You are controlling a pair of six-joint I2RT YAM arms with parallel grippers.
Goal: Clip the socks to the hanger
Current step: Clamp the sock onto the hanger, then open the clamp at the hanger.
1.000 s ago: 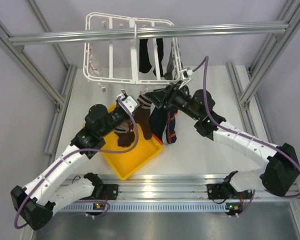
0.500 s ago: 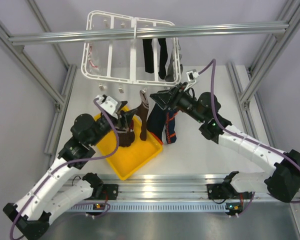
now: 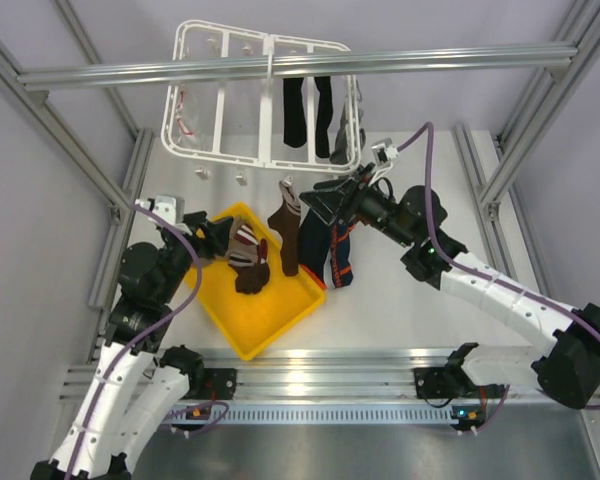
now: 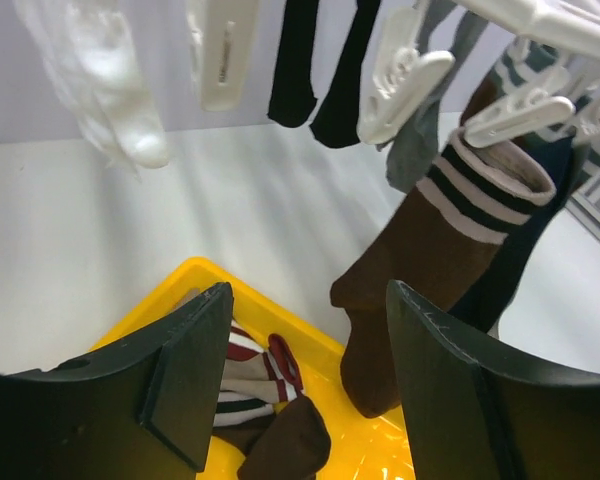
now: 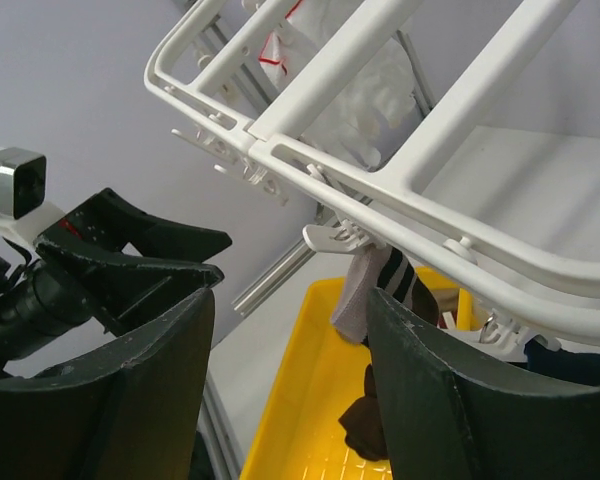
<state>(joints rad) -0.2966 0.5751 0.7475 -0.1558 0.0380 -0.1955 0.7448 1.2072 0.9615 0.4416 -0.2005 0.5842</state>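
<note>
The white hanger (image 3: 220, 100) hangs from the top bar, with two black socks (image 3: 305, 110) clipped at its right. A brown sock with a striped cuff (image 3: 285, 235) hangs from a clip on its near edge, beside a navy sock with orange trim (image 3: 332, 250). My left gripper (image 3: 212, 238) is open and empty over the yellow tray's left side. In the left wrist view it (image 4: 305, 370) faces the hanging brown sock (image 4: 420, 270). My right gripper (image 3: 325, 200) is open and empty just under the hanger's near edge. In the right wrist view it (image 5: 290, 380) frames the clip (image 5: 335, 237) that holds the cuff.
The yellow tray (image 3: 270, 325) sits on the table between the arms. It holds a striped sock (image 4: 245, 385) and a dark brown sock (image 4: 290, 445). Spare white clips (image 4: 405, 85) dangle from the hanger. Aluminium frame posts stand at both sides.
My left gripper has drawn back to the left, away from the brown striped sock, which now hangs from the clip alone. My right gripper has barely moved.
</note>
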